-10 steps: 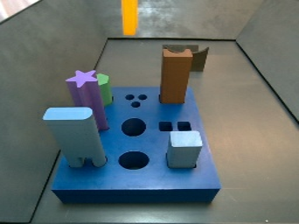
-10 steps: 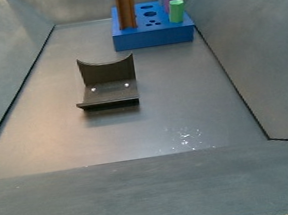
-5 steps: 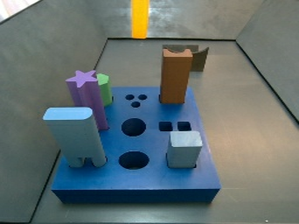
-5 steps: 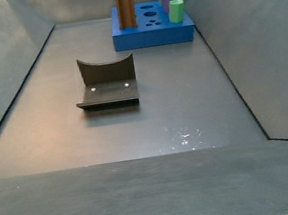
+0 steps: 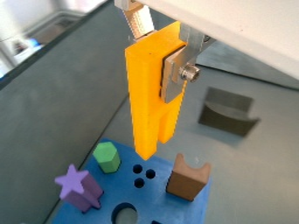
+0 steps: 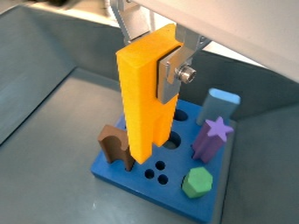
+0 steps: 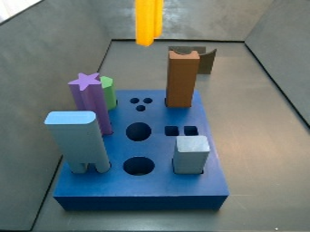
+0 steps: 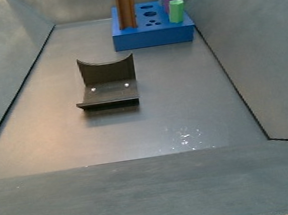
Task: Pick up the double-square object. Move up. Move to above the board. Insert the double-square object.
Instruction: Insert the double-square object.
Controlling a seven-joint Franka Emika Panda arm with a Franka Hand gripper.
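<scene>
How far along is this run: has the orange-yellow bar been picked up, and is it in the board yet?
Pickup and lift look done: in both wrist views the hand is clamped on the double-square object, hanging in the air. In hand: carrying it over the board; a side view shows it high above the far end. Left: lining the prongs up with the twin square holes and inserting.

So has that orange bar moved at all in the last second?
Yes. In a side view the double-square object, held in the gripper, now hangs lower and further right, nearer the brown block on the board.
</scene>
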